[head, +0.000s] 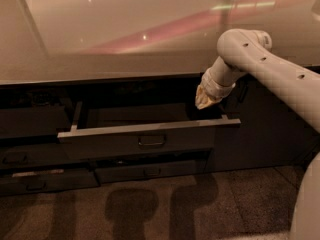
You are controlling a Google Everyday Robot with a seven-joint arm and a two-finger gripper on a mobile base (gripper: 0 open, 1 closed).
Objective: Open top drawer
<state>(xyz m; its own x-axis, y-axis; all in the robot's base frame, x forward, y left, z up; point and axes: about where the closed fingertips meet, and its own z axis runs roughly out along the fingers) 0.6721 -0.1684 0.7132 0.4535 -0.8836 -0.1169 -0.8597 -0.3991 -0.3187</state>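
On my screen the top drawer (145, 136) stands partly open, its dark grey front set out toward the near side from the rest of the cabinet run. Its top edge shows as a pale strip running left to right, a little higher at the right end. A small bar handle (151, 141) sits at the middle of the front. Behind the front the drawer's inside reads as a dark hollow, with one side rail visible at the left end.

The gripper (202, 100) is at the right end of the drawer, behind the front panel and just above the opening, close under the near edge of the surface (125, 34). Its pale, yellowish tip points down and to the left. It is not on the handle, which lies well to its left. I cannot tell whether it touches the drawer's rim, and it is shut, but I cannot tell whether it is holding anything.

The arm (260, 59) comes in from the right, bends at a rounded joint over the surface's near edge and drops to the gripper. The surface is pale and glossy, with a pinkish streak of light across it.

Below the open drawer sits a shallower dark drawer (150, 173), with another one (40, 184) to its left. To the right is a dark flat panel (265, 134). The floor (150, 209) is speckled, with soft shadows on it.
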